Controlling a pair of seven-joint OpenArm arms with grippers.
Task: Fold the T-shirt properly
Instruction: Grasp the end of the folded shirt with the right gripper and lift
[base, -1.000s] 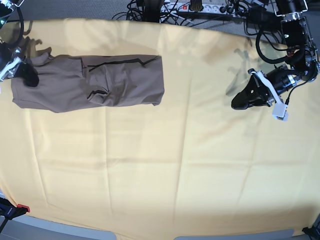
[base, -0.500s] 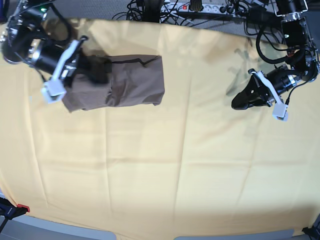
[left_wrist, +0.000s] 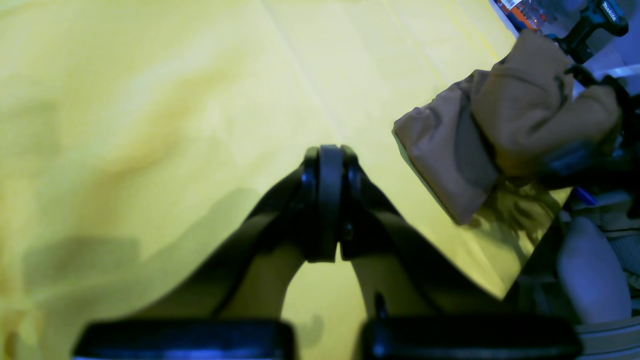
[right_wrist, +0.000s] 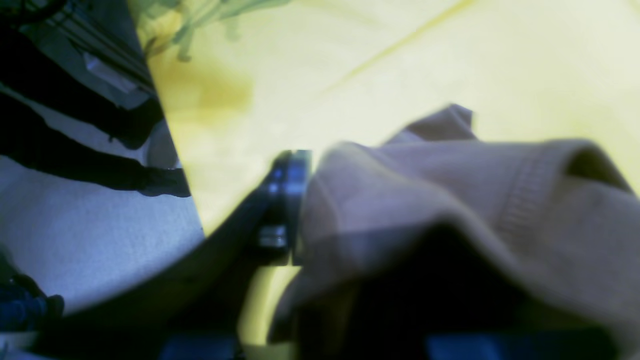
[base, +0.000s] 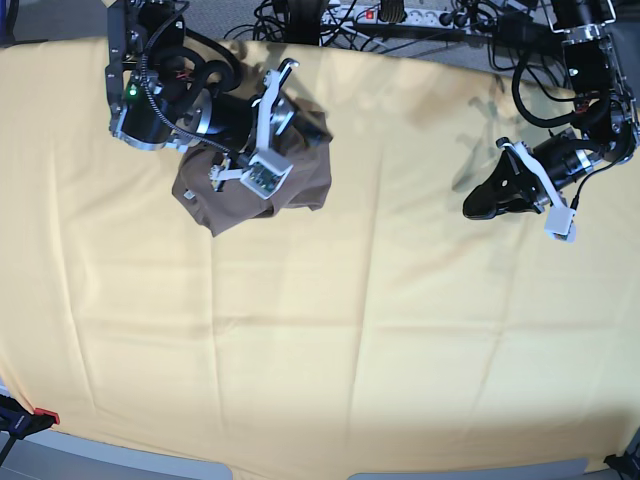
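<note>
The taupe T-shirt (base: 300, 170) lay bunched on the yellow cloth (base: 330, 330) at the table's far side, draped over the right gripper (base: 290, 125), whose jaw state could not be told, while the left gripper (base: 478, 205) hovered well apart, jaws pressed together and empty.

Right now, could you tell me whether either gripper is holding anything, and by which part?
The left gripper is shut on nothing. The right gripper has the T-shirt draped over it; a grip cannot be told.
</note>
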